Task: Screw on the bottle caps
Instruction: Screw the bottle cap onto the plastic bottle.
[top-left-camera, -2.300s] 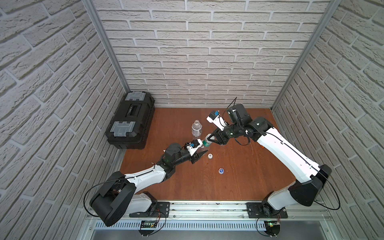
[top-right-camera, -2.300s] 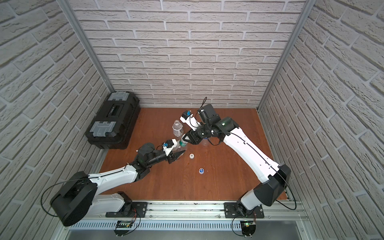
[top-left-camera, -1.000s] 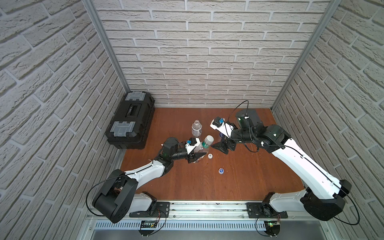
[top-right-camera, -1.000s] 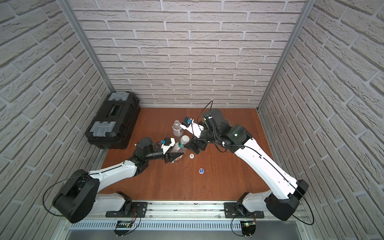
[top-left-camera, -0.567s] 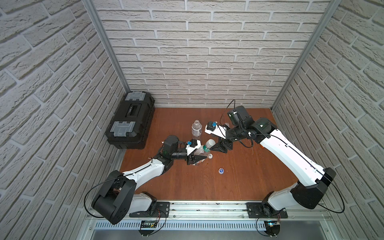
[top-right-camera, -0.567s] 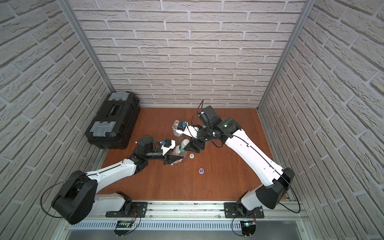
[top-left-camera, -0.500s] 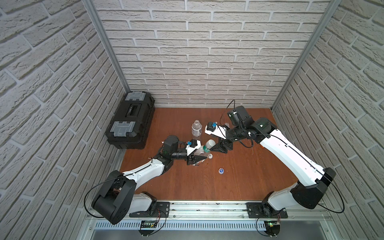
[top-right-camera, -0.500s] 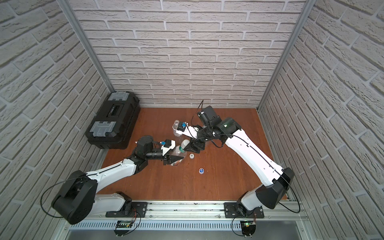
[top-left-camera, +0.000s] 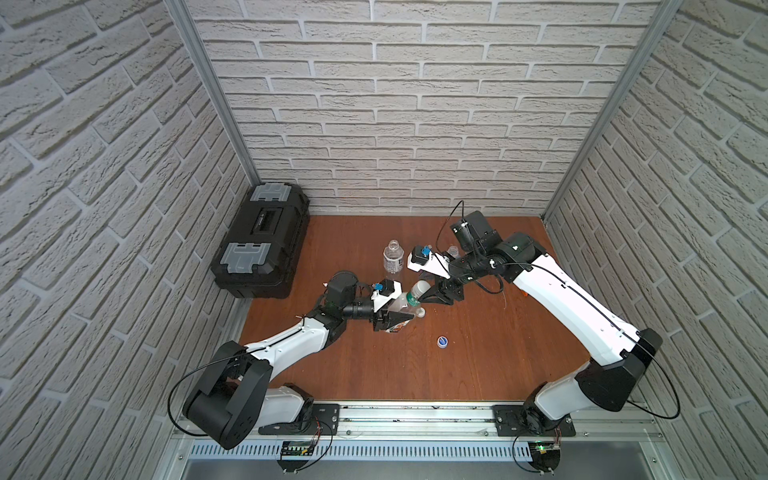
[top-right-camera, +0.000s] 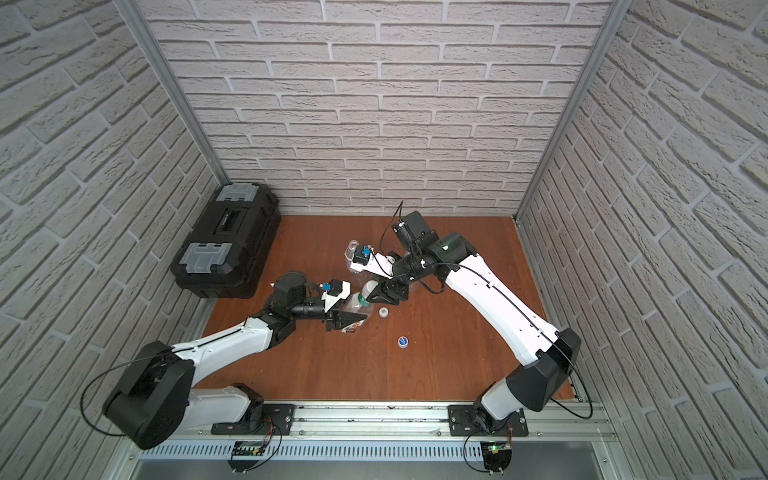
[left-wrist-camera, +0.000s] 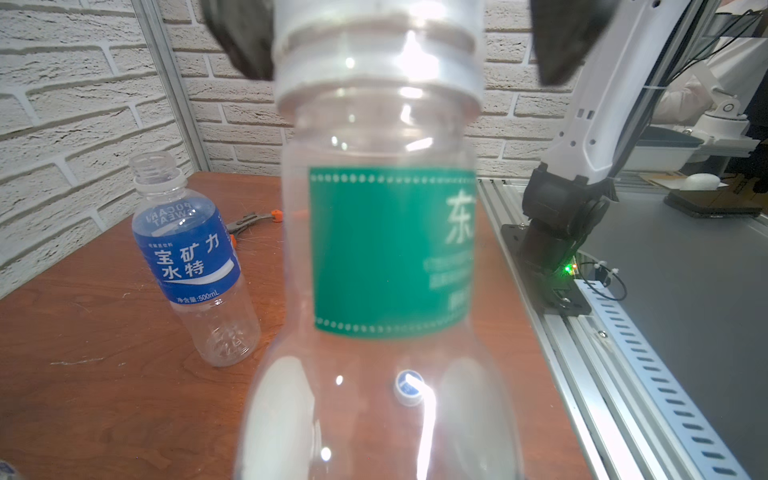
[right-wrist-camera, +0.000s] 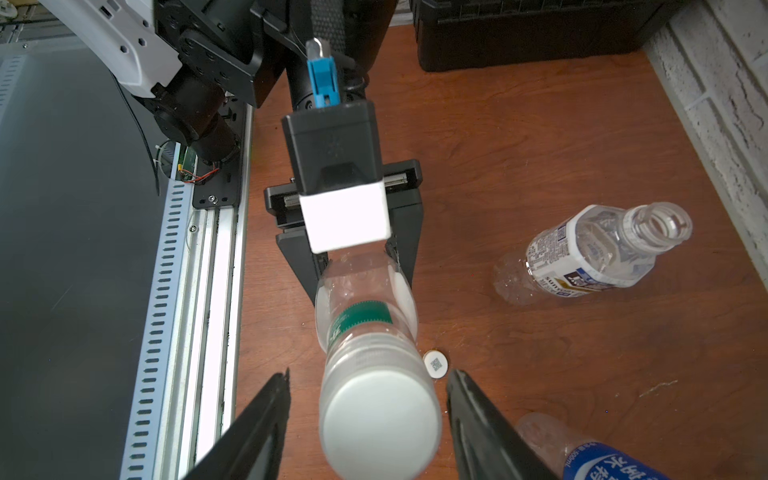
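Swung closer over the last second, the right tool (top-left-camera: 432, 294) now straddles the wide white cap (right-wrist-camera: 380, 419) seated on the green-banded bottle (top-left-camera: 404, 306). Its fingers (right-wrist-camera: 266, 419) stand parted, with a gap showing on each side of the cap. Opposite, the left tool (top-left-camera: 397, 321) is clenched on the bottle's lower body, holding it tilted toward the right arm near the centre of the bench (top-left-camera: 374, 374). Just beside the bottle lies the small white cap (top-left-camera: 421, 313). Nearer the front edge sits the blue cap (top-left-camera: 443, 341), open wood around it. Toward the back edge, the white-labelled bottle (top-left-camera: 393, 257) and the blue-labelled bottle (left-wrist-camera: 187, 249) stand uncapped.
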